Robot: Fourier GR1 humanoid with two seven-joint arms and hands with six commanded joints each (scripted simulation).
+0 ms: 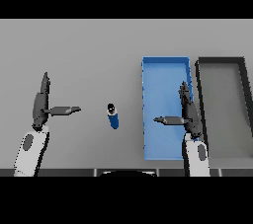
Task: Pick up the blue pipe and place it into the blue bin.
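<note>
The blue pipe (113, 116) stands upright on the grey table near the middle, a short blue cylinder with a dark open end at the top. The blue bin (165, 71) stands to its right, a long rectangular tray. My left hand (40, 103) is at the left, fingers straight and thumb pointing right toward the pipe, a clear gap away from it. My right hand (189, 112) hovers over the bin's right side, fingers straight, thumb pointing left. Neither hand holds anything.
A dark grey bin (244, 94) stands right of the blue bin, side by side with it.
</note>
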